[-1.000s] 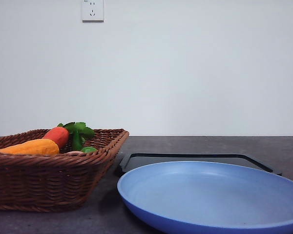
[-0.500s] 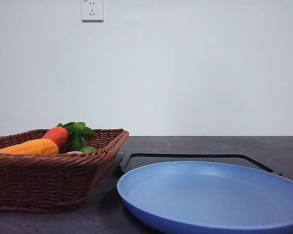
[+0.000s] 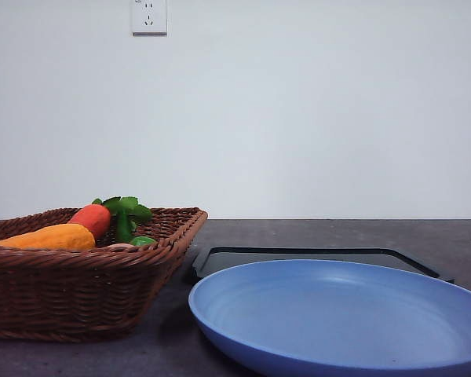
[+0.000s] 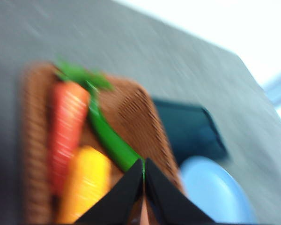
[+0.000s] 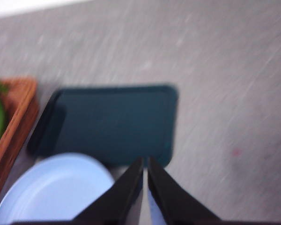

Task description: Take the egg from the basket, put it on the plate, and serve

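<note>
Backdrop: plain white wall with a power socket (image 3: 148, 16) high up, behind a dark grey worktop (image 3: 314, 233).
Basket (image 3: 78, 292): brown wicker, on the worktop's left side in the front view; it holds an orange vegetable (image 3: 51, 236), a red carrot (image 3: 94, 217) with green leaves (image 3: 125, 210) and a green pod (image 4: 110, 138).
Egg (image 3: 119, 247): only a sliver of pinkish-brown shows above the basket's near rim, beside the orange vegetable (too little to say more).
Plate (image 3: 337, 314): light blue, bare, just right of the basket, close to the camera.
Tray (image 5: 110, 123): flat, black, directly behind the plate.
Left hand (image 4: 144, 174): hangs above the basket, fingertips pressed together, gripping nothing (picture blurred).
Right hand (image 5: 145, 171): held up out of the front view, fingers all but touching, nothing between them.
</note>
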`<state>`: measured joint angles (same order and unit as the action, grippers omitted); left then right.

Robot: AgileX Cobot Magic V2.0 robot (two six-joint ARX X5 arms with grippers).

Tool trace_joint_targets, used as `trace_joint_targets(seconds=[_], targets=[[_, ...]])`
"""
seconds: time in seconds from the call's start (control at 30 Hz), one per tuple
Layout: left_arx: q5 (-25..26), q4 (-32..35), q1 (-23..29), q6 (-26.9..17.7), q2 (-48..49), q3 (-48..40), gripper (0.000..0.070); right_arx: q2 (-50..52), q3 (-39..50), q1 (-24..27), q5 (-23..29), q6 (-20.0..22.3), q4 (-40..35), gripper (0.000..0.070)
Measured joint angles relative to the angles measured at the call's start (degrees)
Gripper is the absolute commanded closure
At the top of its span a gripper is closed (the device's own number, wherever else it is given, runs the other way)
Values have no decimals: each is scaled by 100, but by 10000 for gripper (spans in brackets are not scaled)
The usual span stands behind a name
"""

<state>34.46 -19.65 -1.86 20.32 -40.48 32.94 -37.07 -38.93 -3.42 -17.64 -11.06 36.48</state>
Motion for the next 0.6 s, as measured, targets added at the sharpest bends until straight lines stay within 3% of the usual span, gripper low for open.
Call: trace_joint_targets(seconds=[0.1, 0.23, 0.3, 0.4, 0.47, 0.6], targets=[[391, -252, -187, -51, -465, 139, 700, -474, -75, 0, -452, 201, 397, 700], [534, -335, -461, -143, -908, 156, 687, -1075, -75, -1, -744, 350, 834, 687], [542, -335, -594, -171, -1043, 156, 630, -1382, -75, -9, -845, 409, 979, 619], [550, -335, -750, -183, -1174, 156, 485, -1806, -39, -68, -918, 477, 998, 509], [551, -333, -813, -195, -1215, 156, 417, -2082, 64, -134, -932, 488, 906, 491], [558, -327, -874, -200, -1220, 158, 391, -2528, 345, -307, -971, 478, 486, 491]])
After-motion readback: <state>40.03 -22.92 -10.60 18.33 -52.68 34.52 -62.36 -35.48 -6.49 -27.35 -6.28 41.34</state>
